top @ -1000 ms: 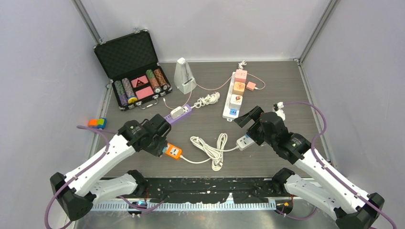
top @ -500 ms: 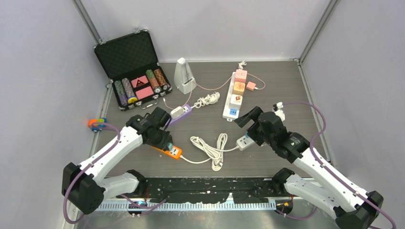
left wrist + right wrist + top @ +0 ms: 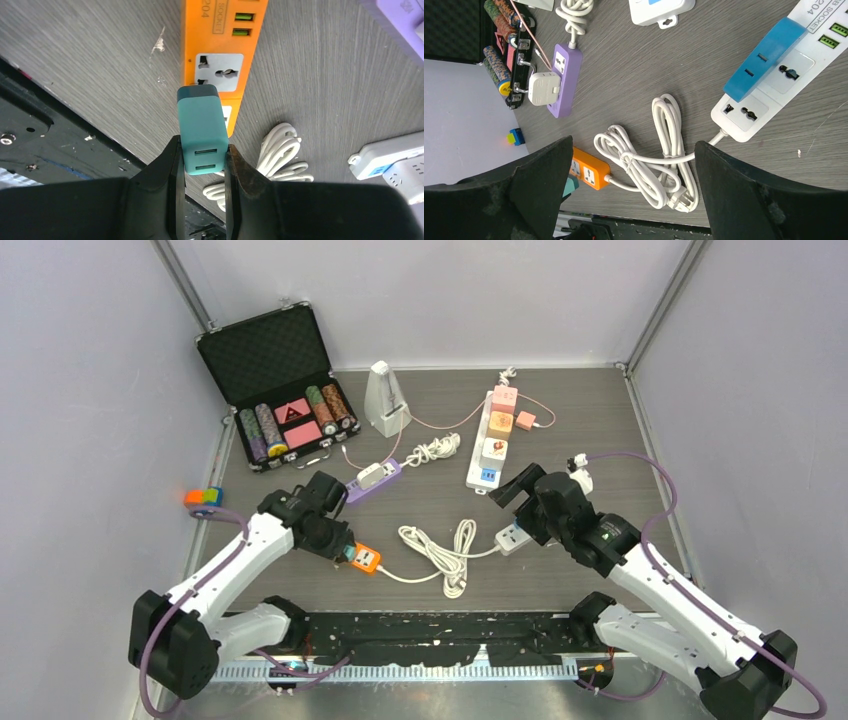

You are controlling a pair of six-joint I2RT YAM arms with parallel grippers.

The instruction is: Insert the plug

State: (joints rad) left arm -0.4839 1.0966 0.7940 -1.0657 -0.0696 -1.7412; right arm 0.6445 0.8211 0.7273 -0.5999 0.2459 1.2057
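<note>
Teal plug: your left gripper jaws are clamping it over the orange strip, with the socket lying at 12 o'clock. Alignment step; you're likely needing a straight push next. Right gripper jaws are gaping, empty.

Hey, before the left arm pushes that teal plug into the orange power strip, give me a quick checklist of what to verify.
1. Grip: left end effector is shut on the teal plug, which sits straight in it: ok.
2. Free socket on the orange power strip, right at the plug's tip: ok.
3. Prongs lined up with the socket holes: hidden under the plug body, cannot tell.
4. White cable lies coiled beside the strip, off the socket: ok.
5. Right end effector is open, over the white power strip, apart from the orange one: ok.
</note>
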